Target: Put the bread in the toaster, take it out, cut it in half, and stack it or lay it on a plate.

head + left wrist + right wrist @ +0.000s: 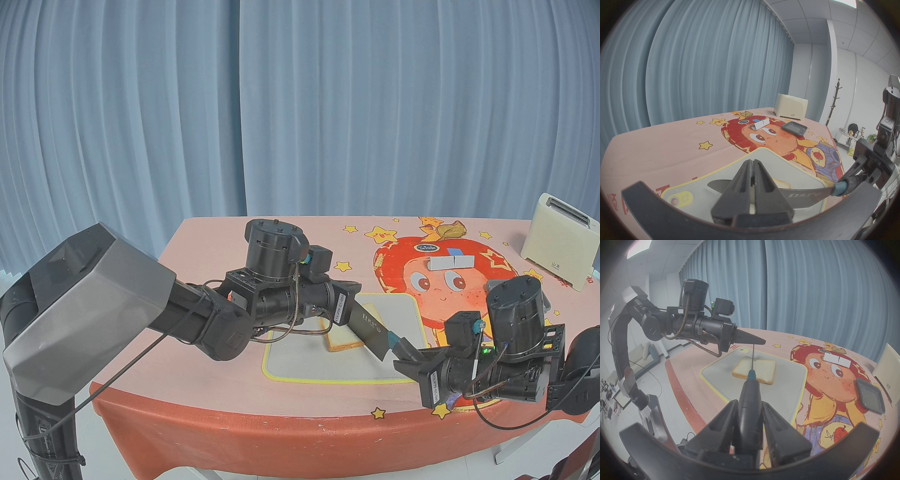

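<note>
My left claw is pressed together and holds nothing. In the head view it hangs over the far edge of the bread. The bread lies on the board near the front of the desk. My right claw pinches the knife by its handle, with the blade slanting across the bread. The toaster stands at the far right, well apart.

In the left wrist view my left claw has its fingers together. The knife passes crosswise just beyond them. A dark tray sits between the board and the toaster.

In the right wrist view my right claw clamps the handle from both sides. The blade, seen edge-on, runs over the middle of the bread. I cannot tell whether it touches the bread.
</note>
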`<state>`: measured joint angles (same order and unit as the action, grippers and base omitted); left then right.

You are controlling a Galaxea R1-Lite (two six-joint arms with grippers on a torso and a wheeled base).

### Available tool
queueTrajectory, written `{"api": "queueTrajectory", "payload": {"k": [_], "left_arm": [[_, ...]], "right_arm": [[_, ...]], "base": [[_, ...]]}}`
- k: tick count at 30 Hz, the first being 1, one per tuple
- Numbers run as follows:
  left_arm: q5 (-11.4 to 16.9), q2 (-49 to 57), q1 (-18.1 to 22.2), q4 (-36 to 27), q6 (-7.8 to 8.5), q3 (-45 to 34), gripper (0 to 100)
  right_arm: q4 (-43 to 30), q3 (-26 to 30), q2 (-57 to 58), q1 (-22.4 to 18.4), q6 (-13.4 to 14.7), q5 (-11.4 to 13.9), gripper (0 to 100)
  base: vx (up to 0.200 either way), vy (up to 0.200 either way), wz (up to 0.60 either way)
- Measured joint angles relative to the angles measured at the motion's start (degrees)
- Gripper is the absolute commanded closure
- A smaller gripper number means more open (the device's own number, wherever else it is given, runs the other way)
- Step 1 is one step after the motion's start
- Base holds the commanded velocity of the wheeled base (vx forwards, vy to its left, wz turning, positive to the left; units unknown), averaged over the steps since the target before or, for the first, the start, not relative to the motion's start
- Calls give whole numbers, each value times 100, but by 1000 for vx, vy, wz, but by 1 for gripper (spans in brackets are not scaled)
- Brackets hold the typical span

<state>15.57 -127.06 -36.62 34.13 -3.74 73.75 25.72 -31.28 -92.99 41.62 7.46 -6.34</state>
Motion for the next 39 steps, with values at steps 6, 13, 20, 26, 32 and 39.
{"api": "queueTrajectory", "payload": {"k": [6,13,20,26,32,39], "left_arm": [[-2,-105,7,24,7,-9,100],[-2,-130,10,27,7,-30,100],[-7,-102,-12,-34,9,11,100],[-9,-55,-26,-63,9,23,100],[-7,-85,-12,5,9,2,100],[-11,-234,2,62,7,45,100]], "right_arm": [[-13,-6,-23,-13,-7,2,100],[-5,-13,-12,-6,-2,0,100],[39,94,-67,11,-13,-1,100],[39,121,-80,16,-11,-1,100],[-13,2,-52,-9,-2,0,100],[-35,-105,-52,-15,12,5,100]], "base": [[0,0,0],[0,0,0],[0,0,0],[0,0,0],[0,0,0],[0,0,0]]}}
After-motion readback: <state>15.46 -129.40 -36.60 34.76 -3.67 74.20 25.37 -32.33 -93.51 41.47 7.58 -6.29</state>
